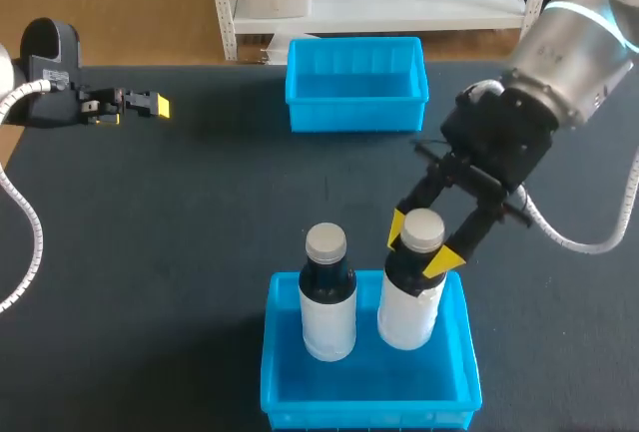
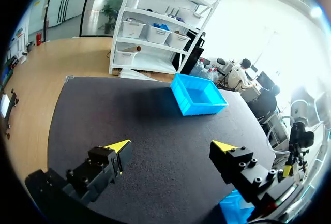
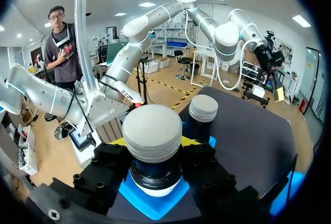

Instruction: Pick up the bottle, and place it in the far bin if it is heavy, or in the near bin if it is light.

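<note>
The bottle (image 1: 407, 304), pale in the body with a dark neck and a grey-white cap, stood upright in the right half of the near bin (image 1: 369, 414), the blue tub at the front edge of the bench (image 1: 200, 213). The right arm (image 1: 569, 43), entering at the right side, was above it. The right fingers (image 1: 396, 227) were closed on the bottle's neck just under the cap, one yellow tip on each side.

In the right wrist view the bottle (image 3: 152, 131) sat between the right fingers (image 3: 209, 175), whose black blocks pressed on the dark neck from two sides. A patch of the near bin (image 3: 153, 208) showed beneath. Whether the base rested on the bin floor or hung slightly above it could not be told.

A second bottle (image 1: 327, 297) of the same kind stood upright in the left half of the same bin, just beside the first with a narrow gap between them. From the right wrist it showed just beyond the held one (image 3: 202, 111).

The far bin (image 1: 354, 116), also blue, sat at the back of the bench, well apart from the near bin. The left arm (image 1: 50, 63) was at the far left edge, well apart from both bins. The left fingers (image 1: 157, 105) pointed toward the middle. In the left wrist view the left fingers (image 2: 118, 146) were spread wide over the dark bench (image 2: 129, 110), with the far bin (image 2: 201, 107) ahead of them
</note>
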`<state>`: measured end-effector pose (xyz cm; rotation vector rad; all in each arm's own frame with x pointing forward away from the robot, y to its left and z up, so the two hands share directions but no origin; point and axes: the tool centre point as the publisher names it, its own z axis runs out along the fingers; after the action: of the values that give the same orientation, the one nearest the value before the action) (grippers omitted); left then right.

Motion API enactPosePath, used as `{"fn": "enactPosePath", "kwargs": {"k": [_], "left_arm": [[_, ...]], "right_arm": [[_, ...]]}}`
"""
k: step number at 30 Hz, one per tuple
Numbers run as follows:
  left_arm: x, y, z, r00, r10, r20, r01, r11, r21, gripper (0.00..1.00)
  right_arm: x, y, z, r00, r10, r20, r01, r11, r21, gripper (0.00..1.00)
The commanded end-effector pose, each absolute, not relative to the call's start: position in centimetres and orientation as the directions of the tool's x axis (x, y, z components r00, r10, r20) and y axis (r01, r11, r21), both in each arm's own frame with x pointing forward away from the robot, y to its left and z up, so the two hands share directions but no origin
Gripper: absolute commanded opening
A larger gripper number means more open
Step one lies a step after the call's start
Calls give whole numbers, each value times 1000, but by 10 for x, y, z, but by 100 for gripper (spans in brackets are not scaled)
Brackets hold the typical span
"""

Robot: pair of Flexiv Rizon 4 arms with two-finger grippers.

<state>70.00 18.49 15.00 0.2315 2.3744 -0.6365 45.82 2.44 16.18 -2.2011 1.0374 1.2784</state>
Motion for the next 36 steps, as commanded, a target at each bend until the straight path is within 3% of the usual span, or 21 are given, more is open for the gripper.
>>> {"fn": "enactPosePath", "kwargs": {"k": [1, 16, 17, 24, 25, 36], "left_arm": [[700, 185, 150, -767, 0, -642, 321, 866, -383, 100], [700, 185, 150, -767, 0, -642, 321, 866, -383, 100], [700, 185, 150, -767, 0, -642, 321, 866, -383, 100], [700, 185, 150, -767, 0, -642, 321, 866, -383, 100], [700, 185, 150, -767, 0, -642, 321, 866, -383, 100], [700, 185, 150, -767, 0, -642, 321, 866, -383, 100]], "right_arm": [[466, 24, 151, 297, -383, -874, -750, -660, 35, 0], [472, 23, 132, 289, -384, -877, -730, -681, 58, 0], [472, 24, 131, 288, -386, -876, -730, -681, 60, 15], [472, 25, 129, 284, -398, -872, -728, -682, 74, 48], [473, 25, 129, 282, -405, -870, -729, -680, 80, 100], [489, -11, 141, 278, -478, -833, -736, -664, 136, 100]]}}
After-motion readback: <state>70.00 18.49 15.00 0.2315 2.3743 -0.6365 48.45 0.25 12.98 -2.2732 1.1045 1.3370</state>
